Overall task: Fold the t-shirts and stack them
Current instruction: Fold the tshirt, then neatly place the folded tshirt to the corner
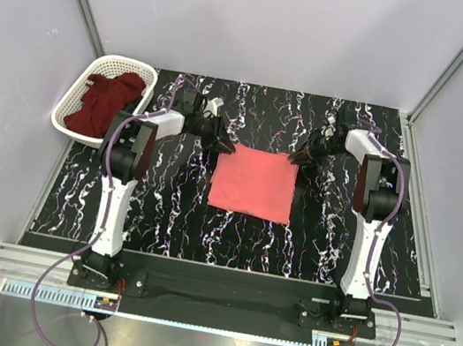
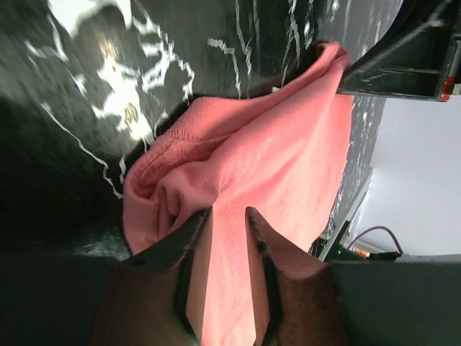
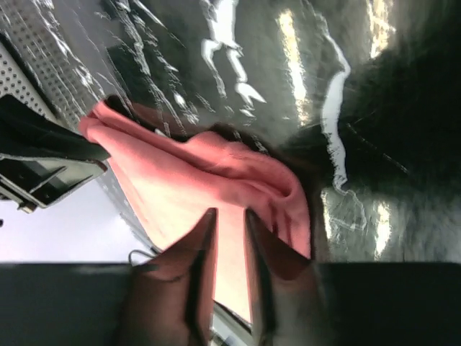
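The salmon-pink t-shirt (image 1: 253,182) lies folded into a rough square in the middle of the black marbled table. My left gripper (image 1: 221,144) is at its far left corner and my right gripper (image 1: 299,158) is at its far right corner. In the left wrist view the gripper (image 2: 230,211) is part open over the pink cloth (image 2: 274,151), which bunches up beside the fingertips. In the right wrist view the gripper (image 3: 229,213) is likewise part open at the pink cloth (image 3: 187,173). The dark maroon t-shirt (image 1: 105,101) lies crumpled in the basket.
The white lattice basket (image 1: 71,102) stands at the far left corner of the table, partly over its edge. Grey walls close in the table on the left, right and back. The arm bases stand at the near edge.
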`<state>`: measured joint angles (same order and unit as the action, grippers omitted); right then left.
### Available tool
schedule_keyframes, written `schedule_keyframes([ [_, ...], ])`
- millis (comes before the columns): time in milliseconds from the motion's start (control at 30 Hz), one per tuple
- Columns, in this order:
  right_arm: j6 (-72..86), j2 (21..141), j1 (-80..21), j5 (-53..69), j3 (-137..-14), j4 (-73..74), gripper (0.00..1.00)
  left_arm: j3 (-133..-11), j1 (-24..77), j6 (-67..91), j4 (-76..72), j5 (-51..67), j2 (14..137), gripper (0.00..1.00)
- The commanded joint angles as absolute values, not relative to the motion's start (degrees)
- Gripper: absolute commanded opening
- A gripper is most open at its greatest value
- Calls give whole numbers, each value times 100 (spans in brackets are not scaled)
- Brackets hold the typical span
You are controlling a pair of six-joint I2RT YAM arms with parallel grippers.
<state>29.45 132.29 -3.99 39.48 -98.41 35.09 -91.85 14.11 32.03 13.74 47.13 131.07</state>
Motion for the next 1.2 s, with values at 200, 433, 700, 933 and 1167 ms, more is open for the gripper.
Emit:
schedule_keyframes([
  [200,1899,11674,-404,2830,-9732,5071,90,-7819,1327,2821,1521,4580,11271,38],
  [433,1591,10749,-413,2856,-7850,3669,96,-5717,1555,2821,1722,4439,8775,39],
  [700,1512,11197,-413,2918,-7655,2427,73,-4527,1784,3313,2652,4210,5838,40],
  [933,1380,11777,-404,3058,-7927,2057,63,-4008,1784,3796,3611,3920,3976,40],
  [1167,1573,12059,-483,3278,-7780,1837,56,-4104,1775,3859,4174,3709,3410,41],
])
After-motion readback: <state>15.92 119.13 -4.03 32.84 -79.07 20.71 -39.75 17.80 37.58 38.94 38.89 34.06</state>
